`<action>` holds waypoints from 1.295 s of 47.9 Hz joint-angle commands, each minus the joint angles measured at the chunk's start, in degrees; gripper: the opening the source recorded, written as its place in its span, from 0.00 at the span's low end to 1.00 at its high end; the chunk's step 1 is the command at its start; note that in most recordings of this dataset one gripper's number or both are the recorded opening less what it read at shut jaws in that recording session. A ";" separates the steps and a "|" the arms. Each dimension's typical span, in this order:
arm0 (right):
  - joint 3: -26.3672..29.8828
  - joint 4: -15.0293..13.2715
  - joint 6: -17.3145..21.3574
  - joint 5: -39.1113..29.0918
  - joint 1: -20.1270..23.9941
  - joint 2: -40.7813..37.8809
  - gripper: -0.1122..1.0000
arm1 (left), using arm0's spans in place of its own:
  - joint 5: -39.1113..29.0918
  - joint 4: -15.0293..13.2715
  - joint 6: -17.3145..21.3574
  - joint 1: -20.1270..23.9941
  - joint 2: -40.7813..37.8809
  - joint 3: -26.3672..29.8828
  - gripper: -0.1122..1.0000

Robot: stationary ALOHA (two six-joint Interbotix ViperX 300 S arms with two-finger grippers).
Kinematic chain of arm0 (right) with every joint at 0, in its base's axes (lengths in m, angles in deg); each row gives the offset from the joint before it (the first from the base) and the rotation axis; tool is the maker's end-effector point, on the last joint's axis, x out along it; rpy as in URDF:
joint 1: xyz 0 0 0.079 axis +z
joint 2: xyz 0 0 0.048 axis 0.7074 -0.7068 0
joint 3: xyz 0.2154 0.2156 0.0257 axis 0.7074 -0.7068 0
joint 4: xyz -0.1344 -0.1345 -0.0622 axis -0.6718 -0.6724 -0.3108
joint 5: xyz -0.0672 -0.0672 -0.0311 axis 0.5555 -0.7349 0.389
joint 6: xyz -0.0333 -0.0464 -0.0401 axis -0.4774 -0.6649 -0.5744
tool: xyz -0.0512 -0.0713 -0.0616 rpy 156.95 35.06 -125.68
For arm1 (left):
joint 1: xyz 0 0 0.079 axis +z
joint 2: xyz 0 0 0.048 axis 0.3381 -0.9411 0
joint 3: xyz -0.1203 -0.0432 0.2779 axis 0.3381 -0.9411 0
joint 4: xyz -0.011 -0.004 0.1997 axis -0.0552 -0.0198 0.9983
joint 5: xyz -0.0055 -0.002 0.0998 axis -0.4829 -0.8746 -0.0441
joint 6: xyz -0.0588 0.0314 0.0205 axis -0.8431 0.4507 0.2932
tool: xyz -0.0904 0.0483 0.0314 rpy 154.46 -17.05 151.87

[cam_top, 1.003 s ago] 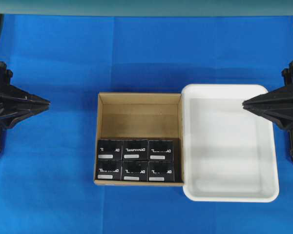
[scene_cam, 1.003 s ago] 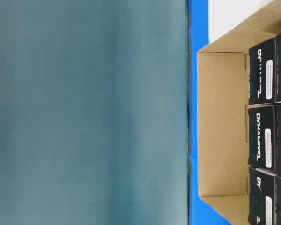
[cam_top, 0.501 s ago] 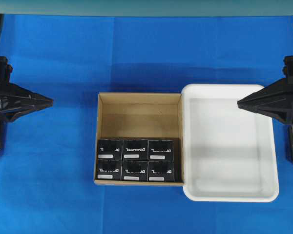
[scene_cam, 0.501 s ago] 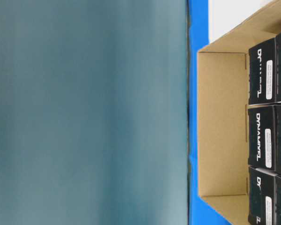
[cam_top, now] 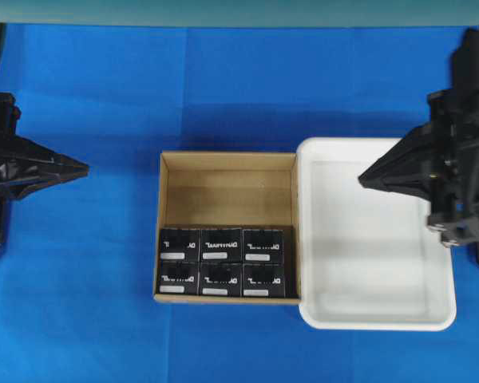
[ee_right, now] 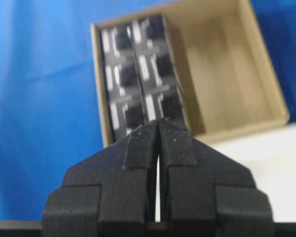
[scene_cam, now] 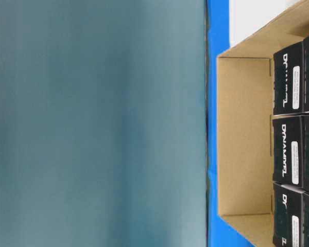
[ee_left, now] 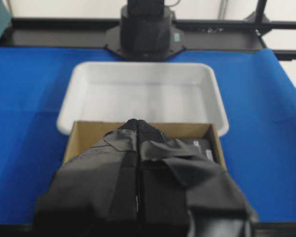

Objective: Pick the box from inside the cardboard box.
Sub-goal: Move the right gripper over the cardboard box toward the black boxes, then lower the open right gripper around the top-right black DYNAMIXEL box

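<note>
Right claw [cam_top: 366,177] now pinched empty, advanced over white tray [cam_top: 375,323] toward cardboard box [cam_top: 227,162]. Left claw [cam_top: 83,168] pinched too. Six boxes [cam_top: 221,261] untouched; approach only begun.

Matte black, tape-wrapped wedge gripper [ee_right: 158,129]

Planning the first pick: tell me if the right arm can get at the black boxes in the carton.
Probably yes: the black boxes lie uncovered in the open-topped cardboard box, nothing above them. The right gripper hangs shut over the white tray; it must open first.

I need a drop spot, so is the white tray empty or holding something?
Empty: the overhead view shows only the bare floor of the white tray, beside the cardboard box.
</note>
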 commanded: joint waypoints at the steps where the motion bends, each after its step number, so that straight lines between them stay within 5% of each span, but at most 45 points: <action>1: 3.60 0.18 0.44 -3.69 0.00 -2.99 0.11 | -0.26 0.18 -0.09 0.00 -0.35 1.76 0.04; 13: 11.34 0.97 -0.35 -15.64 0.00 -14.06 0.11 | -5.54 0.18 -0.09 -0.26 -0.26 2.99 0.04; 32: 24.35 0.97 -6.86 -29.09 0.00 -29.44 0.11 | -8.35 0.09 -0.18 -0.53 0.44 3.43 0.04; 49: 33.93 0.88 -10.72 -34.01 0.26 -41.48 0.11 | -8.79 0.09 -0.09 -0.53 0.44 3.43 0.04; 62: 35.95 0.88 -12.39 -34.10 0.35 -44.38 0.11 | -9.40 0.18 -0.09 -0.53 0.53 3.43 0.04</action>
